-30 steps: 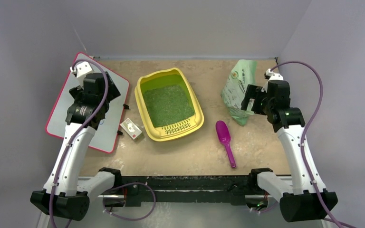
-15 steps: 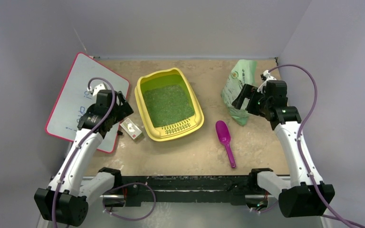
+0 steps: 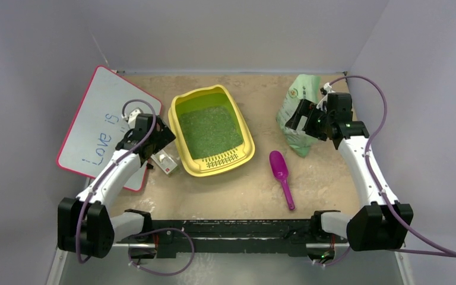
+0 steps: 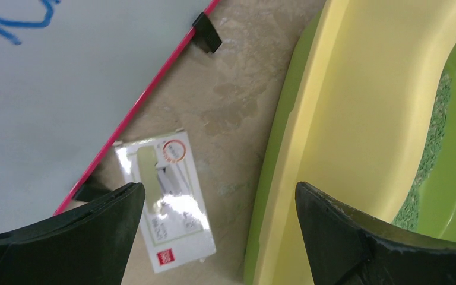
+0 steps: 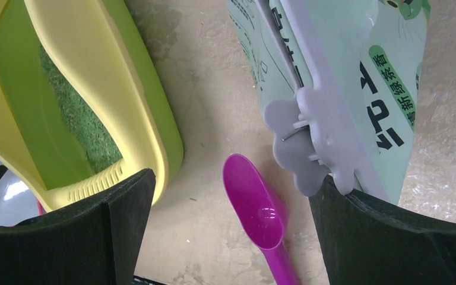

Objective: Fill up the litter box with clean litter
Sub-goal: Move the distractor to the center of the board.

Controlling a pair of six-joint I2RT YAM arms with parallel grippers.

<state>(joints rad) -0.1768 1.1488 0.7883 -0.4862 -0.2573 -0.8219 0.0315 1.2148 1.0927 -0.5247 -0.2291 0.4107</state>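
The yellow litter box point(image 3: 219, 160) stands mid-table, and green clean litter point(image 3: 209, 130) covers its floor. My left gripper point(image 3: 159, 141) hovers open just left of the tray. In its wrist view, its fingers point(image 4: 218, 195) straddle the small white staple box, with the tray's rim point(image 4: 356, 119) to the right and litter point(image 4: 430, 154) showing inside. My right gripper point(image 3: 300, 119) is open over the lower end of the pale green bag point(image 3: 300, 110). In the right wrist view, its fingers point(image 5: 231, 181) frame the purple scoop point(image 5: 255, 205). Nothing is held.
A pink-edged whiteboard point(image 3: 95, 130) with blue writing lies at the left. A small white staple box point(image 3: 165, 161) sits between it and the tray. The scoop point(image 3: 282, 175) lies right of the tray. A grey clip point(image 5: 309, 130) closes the bag point(image 5: 386, 77).
My left arm has come off the whiteboard, moving nearer and rightward to the tray's left side and uncovering the writing. My right arm has shifted slightly back and left over the bag.
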